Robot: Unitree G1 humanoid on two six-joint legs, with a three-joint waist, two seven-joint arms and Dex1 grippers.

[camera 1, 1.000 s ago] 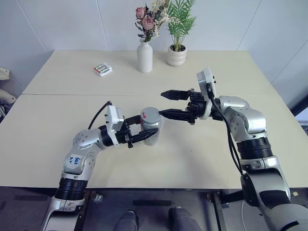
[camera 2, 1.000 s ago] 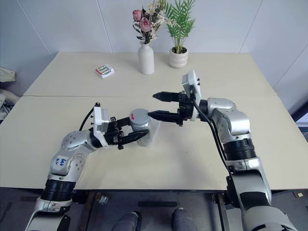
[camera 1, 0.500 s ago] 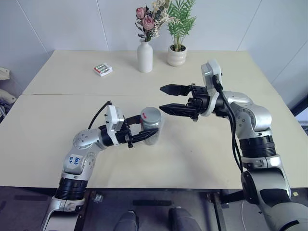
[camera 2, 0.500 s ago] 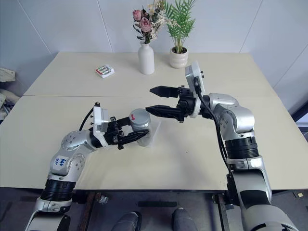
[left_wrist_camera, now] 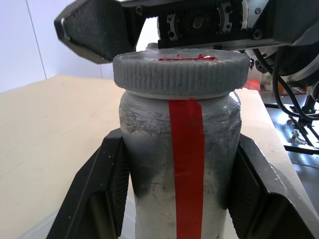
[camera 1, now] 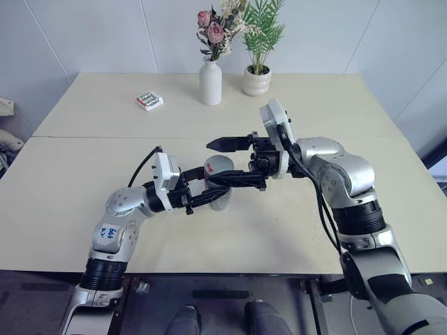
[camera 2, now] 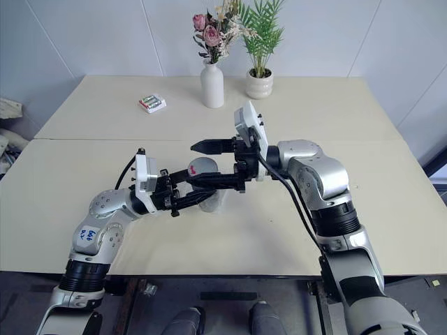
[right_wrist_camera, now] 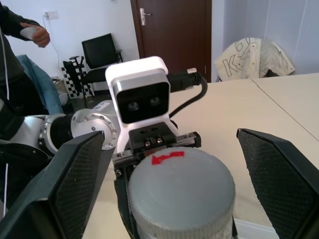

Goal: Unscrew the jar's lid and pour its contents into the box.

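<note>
The left gripper (camera 1: 202, 193) has not moved over the last second: it is clamped on the body of the jar (left_wrist_camera: 182, 174), one finger on each side of the glass below the cap, holding it upright well above the tabletop (camera 1: 84, 167) in front of the robot. What has changed is to its right. The right gripper (camera 1: 225, 161), a second ago well off to the right of the jar, has swung in leftward and now straddles the lid (right_wrist_camera: 182, 186). Its fingers (right_wrist_camera: 75, 184) are spread wide, one on either side of the lid and apart from it, holding nothing. So the unscrewing is probably about to start: the lid is still seated, and the next need is to close on its ribbed edge. The contents cannot be made out through the frosted-looking glass.
</note>
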